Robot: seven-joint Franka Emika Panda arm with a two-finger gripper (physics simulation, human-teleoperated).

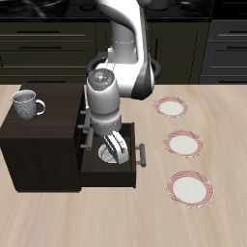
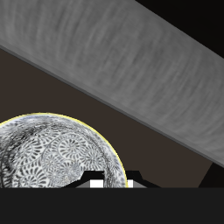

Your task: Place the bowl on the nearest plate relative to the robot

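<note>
The bowl (image 1: pixel 106 158), grey-white with a dark flower pattern, lies inside the open drawer (image 1: pixel 141 166) of a dark cabinet. In the wrist view the bowl (image 2: pixel 52 162) fills the space right by the fingertips. My gripper (image 1: pixel 115 150) reaches down into the drawer, and in the wrist view the gripper (image 2: pixel 112 182) has its fingers close together over the bowl's rim. Three alike plates with pink-red rims lie in a row beside the cabinet. The plate (image 1: pixel 171 107) farthest back is the one nearest the robot's base.
A grey handled mug (image 1: pixel 28 104) stands on top of the cabinet (image 1: pixel 39 145). The middle plate (image 1: pixel 184 144) and the front plate (image 1: pixel 190 189) lie nearer the table's front edge. The drawer's handle (image 1: pixel 144 154) sticks out toward the plates.
</note>
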